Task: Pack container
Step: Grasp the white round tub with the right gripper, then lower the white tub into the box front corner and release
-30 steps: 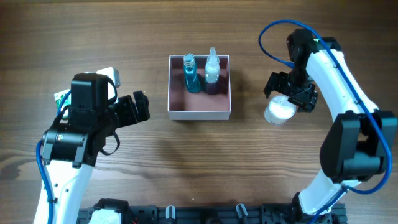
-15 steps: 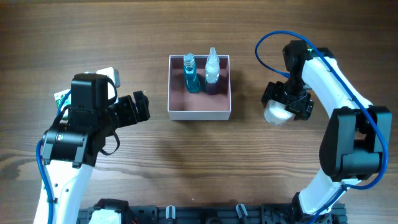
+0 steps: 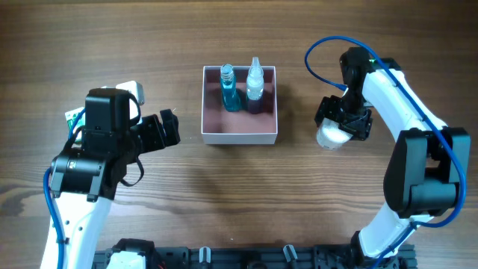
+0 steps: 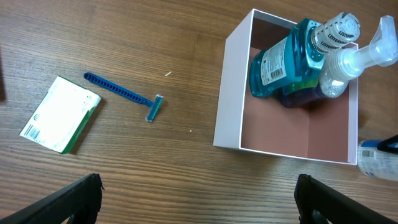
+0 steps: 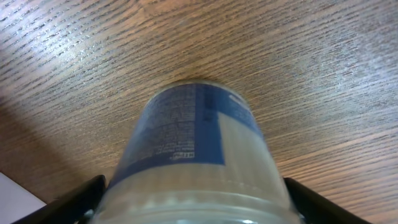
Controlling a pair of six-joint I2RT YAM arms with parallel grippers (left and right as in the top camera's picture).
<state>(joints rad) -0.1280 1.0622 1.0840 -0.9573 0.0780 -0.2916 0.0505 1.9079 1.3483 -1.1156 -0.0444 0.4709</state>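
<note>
The container (image 3: 239,136), a square white box with a pink inside, stands at the table's middle and holds an upright blue bottle (image 3: 228,91) and a clear spray bottle (image 3: 255,81). It also shows in the left wrist view (image 4: 231,112). A small round white jar (image 3: 333,135) with a blue label stands right of it. My right gripper (image 3: 342,123) is down over the jar (image 5: 193,143), open, with one finger close at each side. My left gripper (image 3: 169,128) is open and empty, left of the container.
A green-and-white packet (image 4: 60,122) and a blue razor (image 4: 124,96) lie on the wood left of the container, under my left arm in the overhead view. The pink floor at the container's front half (image 4: 298,134) is bare.
My right gripper has come down and slightly left, from just above the jar to straddling it. The jar and the left arm have not moved.
</note>
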